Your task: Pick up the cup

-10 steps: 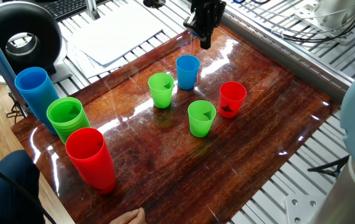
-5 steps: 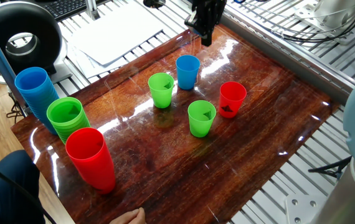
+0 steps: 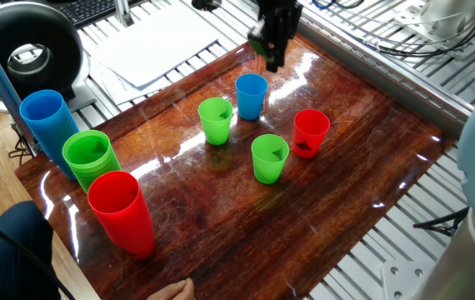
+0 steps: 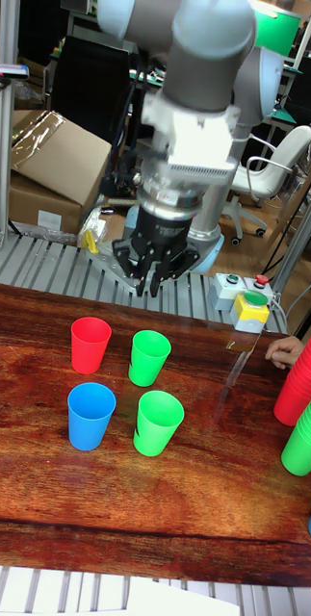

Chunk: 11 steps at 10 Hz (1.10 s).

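Table scene, two views. My gripper [image 3: 275,57] hangs above the far edge of the wooden table [image 3: 221,217], beyond the small blue cup [image 3: 251,96], and touches nothing. Its fingers are dark and partly blurred in the fixed view, and in the tall fixed view they run down towards one point [image 4: 152,281]; I cannot tell whether they are apart or together.

Small cups, four in all, each upright and apart from the others:
- one blue;
- one red [image 3: 311,132];
- two green.

The cup [image 3: 269,158] of the task is the green one with a dark fleck on its inner wall. It stands just beside the red cup, on the side of the group away from my gripper, and well apart from it. In the tall fixed view it [image 4: 149,357] sits just right of the red cup [image 4: 90,344]. The other green cup [image 3: 216,120] stands beside the blue one.

Tall cups, three stands at one end of the table: one blue [image 3: 46,123], one green [image 3: 90,158], one red [image 3: 122,211].

One person's hand [image 3: 173,289] rests at the table's edge near the red tall stand.
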Available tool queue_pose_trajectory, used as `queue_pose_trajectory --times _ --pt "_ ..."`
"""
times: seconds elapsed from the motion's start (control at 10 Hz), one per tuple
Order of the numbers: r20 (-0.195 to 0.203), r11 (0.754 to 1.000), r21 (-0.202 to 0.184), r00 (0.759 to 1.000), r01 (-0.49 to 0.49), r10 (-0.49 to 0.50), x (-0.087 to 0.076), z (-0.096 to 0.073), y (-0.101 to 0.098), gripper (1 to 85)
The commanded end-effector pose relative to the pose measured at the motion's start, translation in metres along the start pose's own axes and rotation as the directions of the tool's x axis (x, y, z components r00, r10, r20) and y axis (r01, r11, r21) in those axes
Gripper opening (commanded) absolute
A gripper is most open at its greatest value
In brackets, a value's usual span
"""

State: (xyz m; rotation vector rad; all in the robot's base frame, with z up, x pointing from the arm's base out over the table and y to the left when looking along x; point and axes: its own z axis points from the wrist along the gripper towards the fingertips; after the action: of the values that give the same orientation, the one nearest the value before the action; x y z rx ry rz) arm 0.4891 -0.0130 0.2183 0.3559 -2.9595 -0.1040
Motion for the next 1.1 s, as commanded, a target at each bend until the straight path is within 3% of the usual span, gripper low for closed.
queue_pose_trajectory --times 0.0,0.2,0.4,0.7,1.0 --pt "0.005 0.999 -0.014 0.999 0.049 -0.049 -0.001 0.050 0.005 26.0" --pt "0.013 0.999 -0.005 0.999 0.053 -0.052 -0.009 0.076 0.014 25.7" --pt "0.020 0.997 -0.031 0.998 0.065 -0.064 -0.012 0.098 0.024 25.7" --pt "0.030 0.994 -0.050 0.995 0.096 -0.095 -0.005 0.113 0.029 25.7" --pt "0.038 0.994 -0.026 0.994 0.102 -0.101 -0.004 0.127 0.021 25.0"
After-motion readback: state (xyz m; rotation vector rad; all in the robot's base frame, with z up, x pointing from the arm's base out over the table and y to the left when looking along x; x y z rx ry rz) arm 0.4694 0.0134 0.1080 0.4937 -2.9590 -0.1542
